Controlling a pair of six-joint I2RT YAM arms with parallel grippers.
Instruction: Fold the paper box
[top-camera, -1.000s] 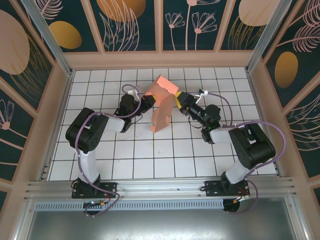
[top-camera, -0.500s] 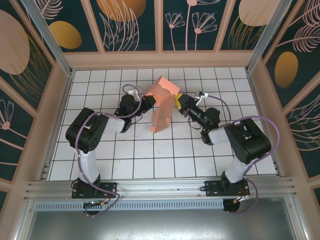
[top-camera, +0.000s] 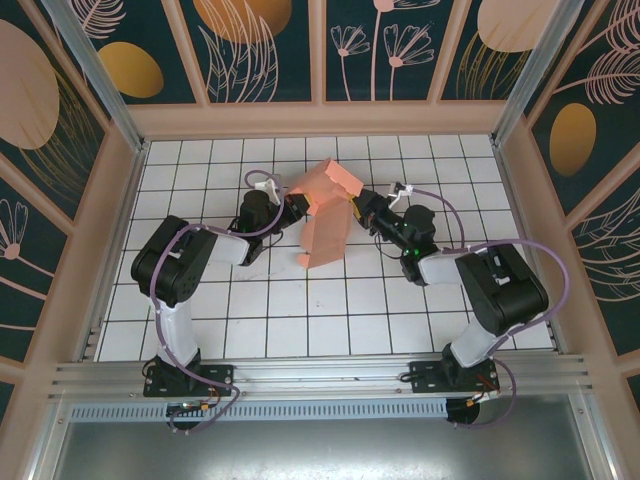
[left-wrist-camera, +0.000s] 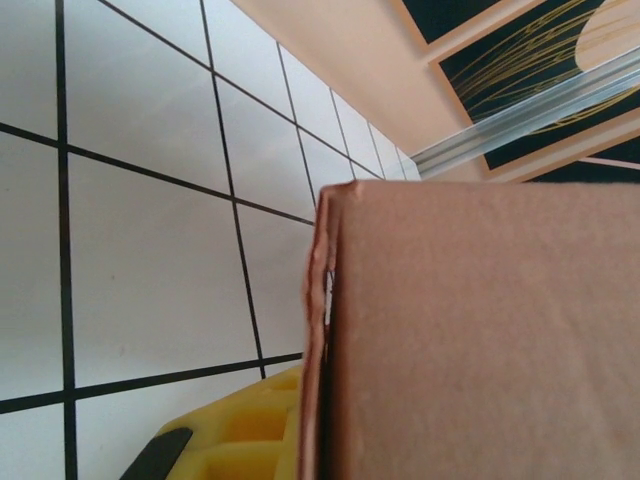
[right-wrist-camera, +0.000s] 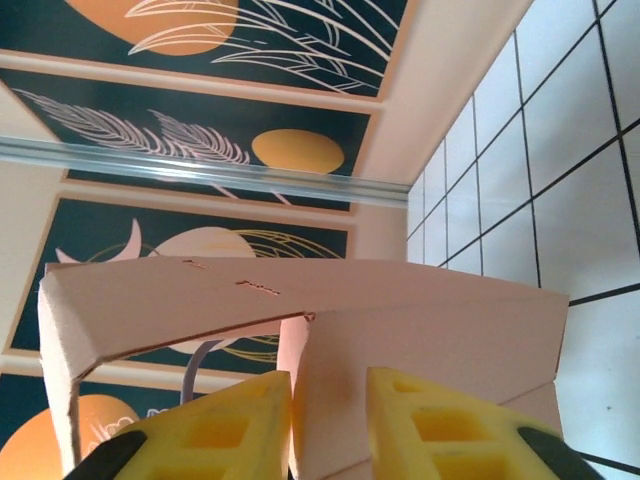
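Observation:
The paper box (top-camera: 326, 228) is salmon-pink card, partly folded, standing tilted on the tiled floor (top-camera: 300, 310) between the two arms. My left gripper (top-camera: 297, 204) is shut on its left wall. In the left wrist view the box's card (left-wrist-camera: 480, 340) takes up the right side, with its edge pressed against one yellow finger (left-wrist-camera: 235, 435). My right gripper (top-camera: 353, 207) reaches in from the right. Its jaws (right-wrist-camera: 328, 430) stand a little apart around a card flap (right-wrist-camera: 335, 390); the left pad (right-wrist-camera: 215, 435) touches the flap's edge. A top panel (right-wrist-camera: 300, 290) spans above the fingers.
White tiles with black grid lines cover the floor. Peach walls (top-camera: 320, 120) with dark leaf-patterned panels close in the back and both sides. An aluminium rail (top-camera: 320, 385) runs along the near edge, where both arm bases are bolted.
The right gripper's jaws have narrowed around the card flap. The box's lower part has shifted slightly to the right. The left gripper has kept its hold.

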